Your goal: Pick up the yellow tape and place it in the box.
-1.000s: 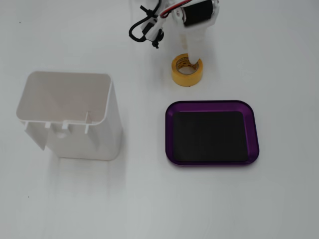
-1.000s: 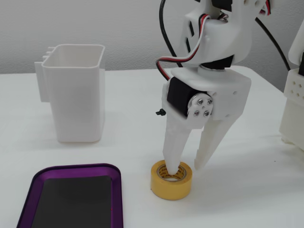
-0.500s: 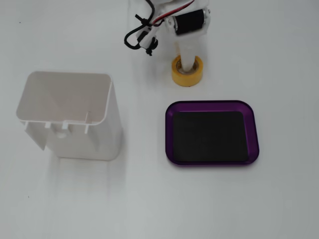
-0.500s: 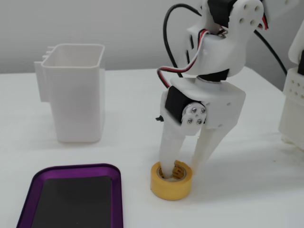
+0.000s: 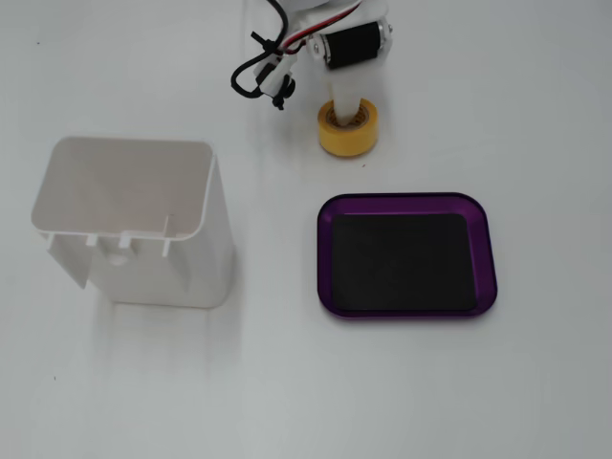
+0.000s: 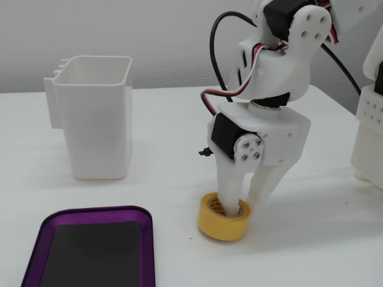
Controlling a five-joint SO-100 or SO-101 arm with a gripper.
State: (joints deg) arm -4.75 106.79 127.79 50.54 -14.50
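The yellow tape (image 5: 348, 136) is a thick roll lying flat on the white table, above the purple tray in one fixed view. It also shows in the other fixed view (image 6: 222, 226), to the right of the tray. My gripper (image 6: 242, 206) comes down onto it from above. One white finger (image 6: 227, 185) stands inside the roll's core and the other presses the outside of its far right wall. The jaws look closed on that wall, and the roll rests on the table. The box, a shallow purple tray with a black bottom (image 5: 490, 251), is empty; it also shows in the other fixed view (image 6: 145, 239).
A tall white plastic container (image 5: 143, 225) stands to the left of the tray, open at the top; in the other fixed view (image 6: 99, 119) it is behind the tray. Black and red cables (image 5: 263, 67) hang by the arm. Another white robot part (image 6: 371, 119) is at the right edge.
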